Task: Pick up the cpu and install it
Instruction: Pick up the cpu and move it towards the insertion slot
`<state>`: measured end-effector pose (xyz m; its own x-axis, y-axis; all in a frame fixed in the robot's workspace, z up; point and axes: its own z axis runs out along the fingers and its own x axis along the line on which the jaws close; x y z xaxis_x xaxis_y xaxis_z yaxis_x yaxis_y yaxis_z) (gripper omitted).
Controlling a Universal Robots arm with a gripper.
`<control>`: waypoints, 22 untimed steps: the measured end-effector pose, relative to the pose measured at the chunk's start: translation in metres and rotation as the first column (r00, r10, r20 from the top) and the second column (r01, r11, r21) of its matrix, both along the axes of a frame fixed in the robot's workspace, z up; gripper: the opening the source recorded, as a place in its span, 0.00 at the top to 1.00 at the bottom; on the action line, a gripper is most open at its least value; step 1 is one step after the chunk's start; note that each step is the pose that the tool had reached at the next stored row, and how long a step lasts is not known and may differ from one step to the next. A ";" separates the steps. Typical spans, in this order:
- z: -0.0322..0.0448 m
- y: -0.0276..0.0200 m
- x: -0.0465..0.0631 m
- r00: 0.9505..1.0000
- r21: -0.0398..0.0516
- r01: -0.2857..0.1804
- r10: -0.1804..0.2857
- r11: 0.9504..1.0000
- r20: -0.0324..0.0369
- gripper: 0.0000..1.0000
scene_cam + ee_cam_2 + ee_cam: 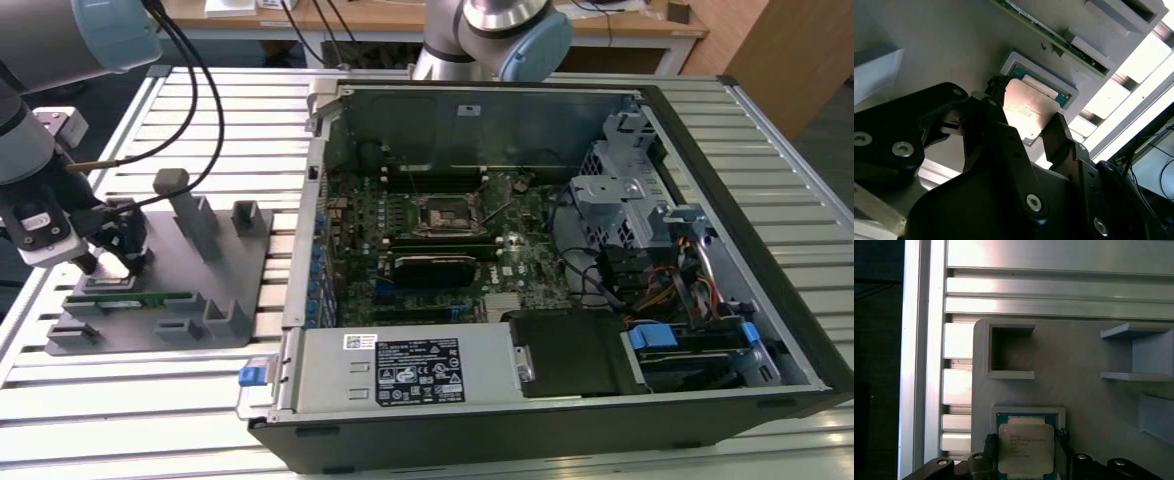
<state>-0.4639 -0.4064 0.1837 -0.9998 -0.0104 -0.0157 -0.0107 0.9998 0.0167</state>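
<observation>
The cpu (1026,450) is a flat square chip with a silver top plate and a thin green rim. It sits in a pocket (1026,416) of a grey fixture plate (214,290). My gripper (1025,437) is shut on it, one black finger (996,95) against each of two opposite edges. The second wrist view shows the cpu (1026,107) in the pocket (1054,82). In the exterior view my gripper (114,265) stands low over the plate at the exterior view's left. The black socket (443,213) lies on the motherboard inside the open computer case.
A long green memory stick (134,297) lies in a slot of the fixture plate beside my gripper. Grey posts (184,205) rise from the plate. The case wall (310,230) stands between plate and motherboard. Cables (200,110) hang from the arm. The table is slatted aluminium (174,400).
</observation>
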 end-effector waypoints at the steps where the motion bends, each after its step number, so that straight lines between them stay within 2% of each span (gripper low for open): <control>1: 0.0000 0.0000 0.000 1.000 0.000 0.000 0.000 1.000 0.000 0.46; 6: 0.0004 0.0000 0.000 1.000 0.000 0.000 0.000 1.000 0.000 0.45; 7: 0.0011 0.0000 0.000 1.000 0.000 0.000 0.000 1.000 0.000 0.39; 22: 0.0032 0.0000 0.000 1.000 0.000 0.000 0.000 1.000 0.001 0.40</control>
